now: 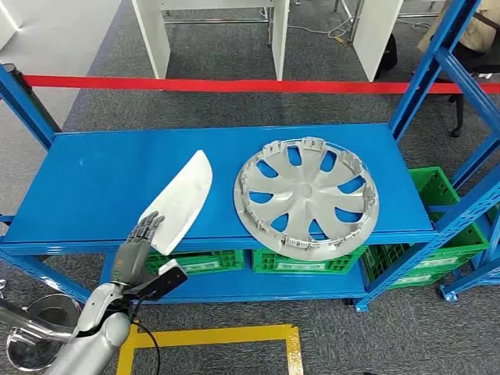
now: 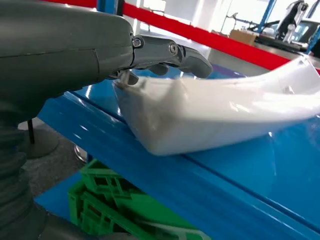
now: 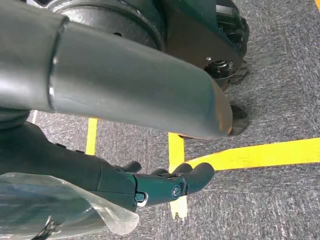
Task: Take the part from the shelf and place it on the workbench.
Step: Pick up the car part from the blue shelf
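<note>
Left hand (image 1: 141,242) rests its fingers (image 2: 181,52) on the white part (image 1: 184,199) at the shelf's (image 1: 88,187) front edge; whether it grips, I cannot tell. Part not yet lifted; carrying and placing remain.

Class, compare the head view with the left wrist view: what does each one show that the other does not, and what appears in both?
Head view alone: the silver wheel cover lying flat on the shelf, to the right of the white part, and yellow floor tape.

Left wrist view alone: the fingers lying over the white part's near end, seen from close.

Both: the left robot hand at the white part, the blue shelf, the red tape barrier and green crates below.
</note>
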You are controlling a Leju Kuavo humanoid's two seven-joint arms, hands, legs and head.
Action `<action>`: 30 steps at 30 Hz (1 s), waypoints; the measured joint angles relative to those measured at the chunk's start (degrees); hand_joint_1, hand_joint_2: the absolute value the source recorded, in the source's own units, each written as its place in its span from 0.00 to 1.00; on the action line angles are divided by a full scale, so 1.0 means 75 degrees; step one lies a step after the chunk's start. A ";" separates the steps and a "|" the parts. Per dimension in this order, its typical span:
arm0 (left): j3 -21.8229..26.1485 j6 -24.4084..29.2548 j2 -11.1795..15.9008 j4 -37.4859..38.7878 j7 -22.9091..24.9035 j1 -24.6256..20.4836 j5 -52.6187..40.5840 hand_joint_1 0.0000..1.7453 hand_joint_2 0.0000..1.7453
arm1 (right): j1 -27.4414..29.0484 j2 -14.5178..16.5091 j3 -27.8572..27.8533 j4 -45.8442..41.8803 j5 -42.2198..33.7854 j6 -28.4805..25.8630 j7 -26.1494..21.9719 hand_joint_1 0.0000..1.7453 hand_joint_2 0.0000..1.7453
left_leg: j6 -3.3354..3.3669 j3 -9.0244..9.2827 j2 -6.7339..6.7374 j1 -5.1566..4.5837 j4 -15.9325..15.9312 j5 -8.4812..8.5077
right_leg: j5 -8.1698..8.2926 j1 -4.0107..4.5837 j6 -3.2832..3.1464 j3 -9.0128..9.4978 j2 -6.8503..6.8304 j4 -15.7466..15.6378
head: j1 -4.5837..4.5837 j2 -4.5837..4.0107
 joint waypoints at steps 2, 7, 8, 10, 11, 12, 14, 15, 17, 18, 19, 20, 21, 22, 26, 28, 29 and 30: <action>-0.0046 0.0003 -0.0045 0.0091 -0.0028 -0.0062 0.0026 0.00 1.00 | -0.0001 -0.0001 0.0016 0.0000 0.0011 0.0000 0.0016 0.00 0.00 | 0.0000 0.0000 0.0000 0.0000 0.0000 0.0000 | 0.0000 0.0000 0.0000 0.0001 0.0000 0.0000 | 0.0000 0.0000; -0.0304 0.0047 -0.0287 0.0452 -0.0114 -0.0313 0.0118 0.00 1.00 | -0.0014 -0.0003 0.0097 0.0000 0.0089 -0.0001 0.0081 0.00 0.00 | 0.0000 0.0000 0.0000 -0.0001 0.0000 0.0000 | 0.0001 0.0000 0.0000 0.0004 -0.0001 0.0000 | 0.0001 0.0000; -0.0338 0.0047 -0.0322 0.0496 -0.0119 -0.0340 0.0120 0.02 1.00 | -0.0015 -0.0003 0.0111 0.0000 0.0098 -0.0001 0.0085 0.00 0.00 | 0.0000 0.0000 0.0000 -0.0001 0.0000 0.0000 | 0.0001 -0.0001 0.0000 0.0004 0.0001 0.0000 | 0.0001 0.0000; -0.0414 0.0046 -0.0391 0.0567 -0.0137 -0.0390 0.0131 0.34 1.00 | -0.0016 -0.0003 0.0136 0.0000 0.0118 0.0000 0.0093 0.00 0.00 | 0.0000 0.0000 0.0000 -0.0002 0.0001 0.0000 | 0.0001 -0.0001 0.0000 0.0002 0.0001 0.0000 | 0.0001 0.0000; -0.0458 0.0045 -0.0419 0.0593 -0.0149 -0.0417 0.0141 0.59 1.00 | -0.0017 -0.0003 0.0150 0.0000 0.0129 0.0000 0.0096 0.00 0.00 | 0.0000 0.0000 0.0000 -0.0002 0.0002 0.0000 | 0.0001 -0.0001 0.0000 0.0002 0.0001 0.0000 | 0.0001 0.0000; -0.0505 0.0044 -0.0441 0.0616 -0.0158 -0.0443 0.0159 0.82 1.00 | -0.0018 -0.0003 0.0163 0.0000 0.0136 0.0000 0.0099 0.00 0.00 | 0.0000 0.0000 0.0000 -0.0002 0.0002 0.0000 | 0.0001 -0.0001 0.0000 0.0001 0.0000 0.0000 | 0.0000 0.0000; -0.0610 0.0044 -0.0481 0.0639 -0.0163 -0.0483 0.0214 1.00 1.00 | -0.0019 -0.0003 0.0177 0.0000 0.0144 0.0000 0.0100 0.00 0.00 | 0.0001 0.0000 0.0000 -0.0002 0.0002 0.0000 | 0.0001 -0.0001 0.0000 0.0001 -0.0001 -0.0001 | -0.0001 0.0000; -0.0671 0.0045 -0.0500 0.0644 -0.0162 -0.0497 0.0245 1.00 1.00 | -0.0020 -0.0003 0.0181 0.0000 0.0148 0.0001 0.0099 0.00 0.00 | 0.0001 0.0000 0.0000 -0.0002 0.0002 0.0000 | 0.0000 -0.0001 0.0000 0.0001 -0.0002 0.0000 | -0.0001 0.0000; -0.0790 0.0049 -0.0527 0.0643 -0.0161 -0.0521 0.0298 1.00 1.00 | -0.0023 -0.0003 0.0191 0.0000 0.0157 0.0004 0.0098 0.00 0.00 | 0.0000 0.0000 0.0000 -0.0002 0.0002 0.0000 | 0.0000 -0.0001 0.0000 0.0002 -0.0001 0.0000 | 0.0000 0.0000; -0.0841 0.0055 -0.0535 0.0643 -0.0160 -0.0529 0.0318 1.00 1.00 | -0.0023 -0.0003 0.0196 0.0000 0.0160 0.0006 0.0098 0.00 0.00 | 0.0000 0.0000 0.0000 -0.0001 0.0002 0.0000 | 0.0000 -0.0001 0.0000 0.0002 0.0000 0.0000 | -0.0001 0.0000; -0.0885 0.0067 -0.0539 0.0642 -0.0160 -0.0537 0.0335 1.00 1.00 | -0.0022 -0.0003 0.0201 0.0000 0.0162 0.0006 0.0099 0.00 0.00 | 0.0000 0.0001 0.0000 -0.0001 0.0002 0.0000 | 0.0000 -0.0001 0.0000 0.0002 0.0000 0.0000 | 0.0000 0.0000; -0.0928 0.0087 -0.0540 0.0640 -0.0160 -0.0545 0.0350 1.00 1.00 | -0.0021 -0.0003 0.0207 0.0000 0.0164 0.0006 0.0101 0.00 0.00 | 0.0000 0.0001 0.0000 -0.0001 0.0002 0.0000 | 0.0000 -0.0001 0.0000 0.0003 0.0000 0.0000 | 0.0000 0.0000; -0.0962 0.0116 -0.0539 0.0636 -0.0160 -0.0552 0.0359 1.00 1.00 | -0.0021 -0.0003 0.0212 0.0000 0.0167 0.0006 0.0104 0.00 0.00 | 0.0000 0.0001 0.0000 -0.0001 0.0002 0.0000 | 0.0000 -0.0001 0.0000 0.0003 -0.0001 0.0000 | 0.0000 0.0000; -0.0989 0.0146 -0.0536 0.0628 -0.0160 -0.0558 0.0362 1.00 1.00 | -0.0021 -0.0003 0.0216 0.0000 0.0171 0.0006 0.0107 0.00 0.00 | 0.0000 0.0001 0.0000 -0.0001 0.0002 0.0000 | 0.0000 -0.0001 0.0000 0.0004 -0.0001 0.0000 | 0.0001 0.0000; -0.1058 0.0214 -0.0524 0.0583 -0.0160 -0.0580 0.0375 1.00 1.00 | -0.0019 -0.0003 0.0221 0.0000 0.0184 0.0006 0.0109 0.00 0.00 | 0.0000 0.0001 0.0000 -0.0001 0.0002 0.0000 | 0.0000 -0.0001 0.0000 0.0005 -0.0001 0.0000 | 0.0000 0.0000; -0.1082 0.0248 -0.0517 0.0566 -0.0160 -0.0592 0.0376 1.00 1.00 | -0.0019 -0.0003 0.0221 0.0000 0.0183 0.0006 0.0109 0.00 0.00 | 0.0000 0.0001 0.0000 -0.0002 0.0002 0.0000 | 0.0000 -0.0001 0.0000 0.0006 -0.0001 0.0000 | 0.0000 0.0000; -0.1093 0.0278 -0.0513 0.0548 -0.0160 -0.0597 0.0375 1.00 1.00 | -0.0019 -0.0003 0.0221 0.0000 0.0184 0.0006 0.0109 0.00 0.00 | 0.0000 0.0001 0.0000 -0.0002 0.0002 0.0000 | 0.0000 -0.0001 0.0000 0.0006 -0.0001 0.0000 | 0.0001 0.0000; -0.1101 0.0309 -0.0509 0.0521 -0.0160 -0.0598 0.0375 1.00 1.00 | -0.0018 -0.0003 0.0221 0.0000 0.0183 0.0006 0.0109 0.00 0.00 | 0.0000 0.0001 0.0000 -0.0002 0.0002 0.0000 | 0.0000 -0.0001 0.0000 0.0007 -0.0001 0.0000 | 0.0001 0.0000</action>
